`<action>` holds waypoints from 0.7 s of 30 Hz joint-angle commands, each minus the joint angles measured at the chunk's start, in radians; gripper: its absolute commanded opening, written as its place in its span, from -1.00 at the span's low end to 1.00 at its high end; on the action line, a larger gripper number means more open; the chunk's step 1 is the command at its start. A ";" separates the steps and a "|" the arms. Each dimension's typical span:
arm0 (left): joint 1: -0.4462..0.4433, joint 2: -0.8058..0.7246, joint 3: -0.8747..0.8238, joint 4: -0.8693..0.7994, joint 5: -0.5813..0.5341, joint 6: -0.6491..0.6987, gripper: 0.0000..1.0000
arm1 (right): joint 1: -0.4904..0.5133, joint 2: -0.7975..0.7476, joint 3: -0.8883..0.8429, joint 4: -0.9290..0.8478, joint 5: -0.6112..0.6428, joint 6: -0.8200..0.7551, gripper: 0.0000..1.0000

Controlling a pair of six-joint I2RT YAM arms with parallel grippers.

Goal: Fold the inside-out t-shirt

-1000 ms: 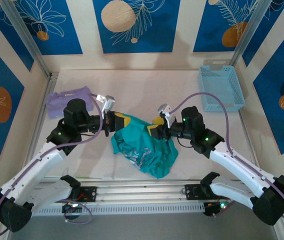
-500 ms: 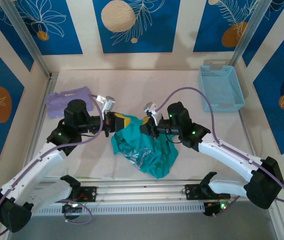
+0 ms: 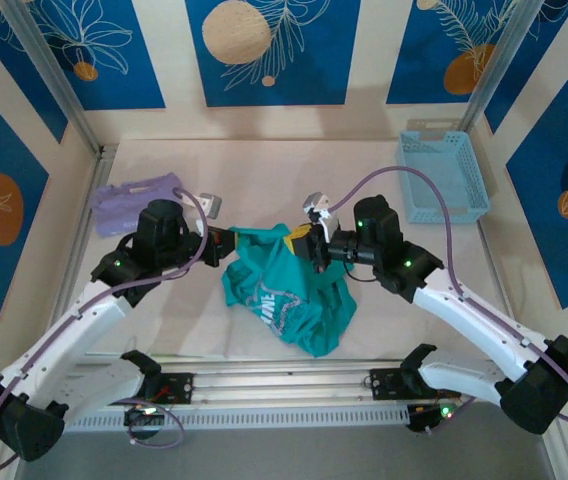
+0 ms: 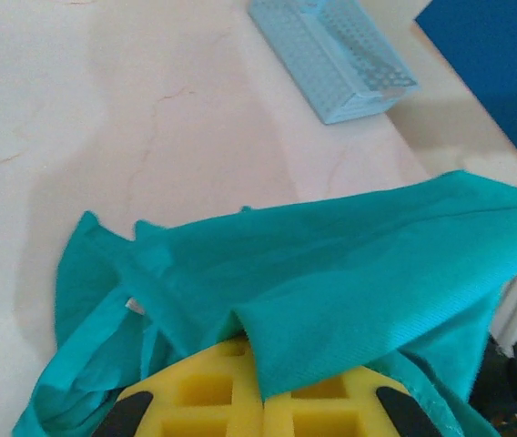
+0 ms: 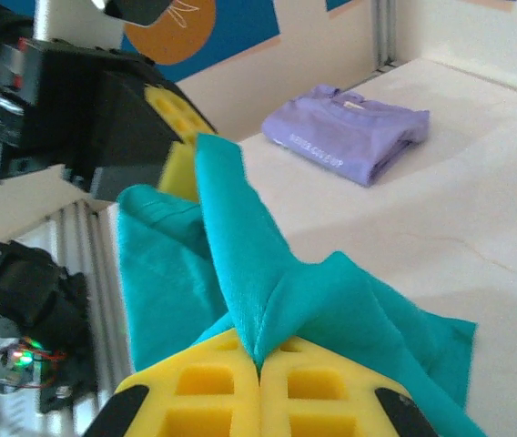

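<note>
The right gripper (image 5: 258,390) has its yellow fingers (image 5: 202,393) clenched on a raised ridge of the teal t-shirt (image 3: 289,300). The left gripper (image 4: 260,410) is likewise pinched tight on a fold of the same cloth, and the two face each other a little apart above the middle of the table (image 3: 264,165). The shirt's far edge is held up between them while the rest lies crumpled toward the near edge, pale print showing. A folded lavender garment (image 3: 134,200) lies far left and a light-blue basket (image 3: 442,175) far right, both well apart from the shirt.
</note>
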State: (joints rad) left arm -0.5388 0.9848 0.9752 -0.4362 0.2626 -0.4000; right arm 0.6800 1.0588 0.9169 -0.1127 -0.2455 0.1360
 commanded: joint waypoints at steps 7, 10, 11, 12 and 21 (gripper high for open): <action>0.007 0.022 0.049 -0.135 -0.167 0.014 -0.30 | -0.002 0.083 0.122 -0.088 -0.086 0.119 -1.00; 0.005 -0.025 0.031 -0.153 -0.163 -0.012 -0.11 | 0.000 0.099 0.128 -0.091 -0.060 0.127 -1.00; 0.002 -0.049 0.023 -0.153 -0.147 -0.024 -0.04 | 0.000 0.103 0.130 -0.090 -0.052 0.133 -1.00; 0.000 -0.072 0.013 -0.149 -0.130 -0.036 0.03 | 0.000 0.106 0.130 -0.090 -0.050 0.137 -1.00; -0.086 -0.131 0.018 -0.114 -0.067 -0.095 0.41 | 0.007 0.107 0.125 -0.105 -0.040 0.145 -1.00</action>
State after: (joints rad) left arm -0.5934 0.8429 0.9771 -0.5617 0.1795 -0.4805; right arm 0.6804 1.1637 1.0149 -0.2096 -0.2882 0.2665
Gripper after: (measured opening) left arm 0.699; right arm 0.065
